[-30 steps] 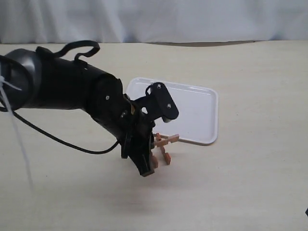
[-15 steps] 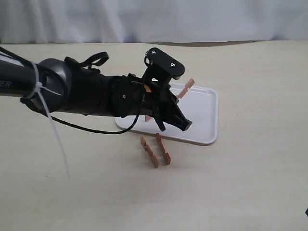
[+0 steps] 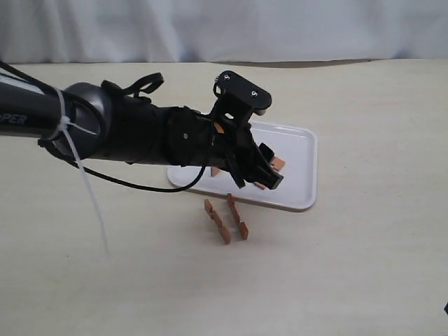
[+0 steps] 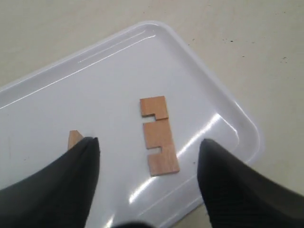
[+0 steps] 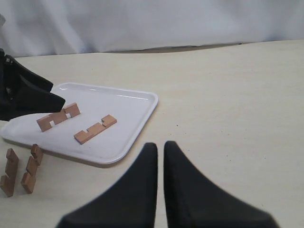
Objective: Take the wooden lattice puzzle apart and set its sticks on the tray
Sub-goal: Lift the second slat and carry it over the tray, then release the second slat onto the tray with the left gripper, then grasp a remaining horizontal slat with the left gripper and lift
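Nearest, two short reddish-brown notched wooden sticks [image 3: 217,222] stand on edge on the pale table [image 3: 350,266], just before the flat white plastic tray [image 3: 301,150]. The black left claw [image 4: 149,143] hovers open and empty over two more sticks [image 4: 159,135] lying in the tray, and the black right claw [image 5: 159,145] is closed on nothing. Half the job remains, I judge; the next move is pinching one table stick.

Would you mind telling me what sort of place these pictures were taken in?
Most likely a robot test bench in a lab: a beige tabletop, a plain white curtain behind it, and a cabled black robot arm working over a white tray and a few notched wooden sticks.
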Controlling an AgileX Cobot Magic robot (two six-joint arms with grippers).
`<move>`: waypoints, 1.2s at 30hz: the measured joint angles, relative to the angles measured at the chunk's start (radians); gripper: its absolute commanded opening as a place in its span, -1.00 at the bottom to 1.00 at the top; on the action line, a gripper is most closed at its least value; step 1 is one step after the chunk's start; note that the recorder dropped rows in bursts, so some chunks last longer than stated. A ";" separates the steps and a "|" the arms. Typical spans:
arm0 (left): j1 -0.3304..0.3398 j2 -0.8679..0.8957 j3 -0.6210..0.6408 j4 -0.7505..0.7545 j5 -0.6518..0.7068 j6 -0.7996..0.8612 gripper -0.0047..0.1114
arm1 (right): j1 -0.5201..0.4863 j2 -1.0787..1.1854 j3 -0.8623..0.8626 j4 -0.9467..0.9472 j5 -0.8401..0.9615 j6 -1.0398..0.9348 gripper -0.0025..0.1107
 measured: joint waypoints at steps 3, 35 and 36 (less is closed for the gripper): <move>0.000 -0.045 0.000 0.000 0.087 0.000 0.08 | 0.000 0.000 0.000 0.000 0.000 0.000 -0.88; 0.000 -0.004 0.004 0.367 0.512 -0.132 0.71 | 0.000 0.000 0.000 0.000 0.000 0.000 -0.88; 0.000 -0.003 0.004 0.398 0.506 -0.160 0.71 | 0.000 0.000 0.000 0.000 0.000 0.000 -0.88</move>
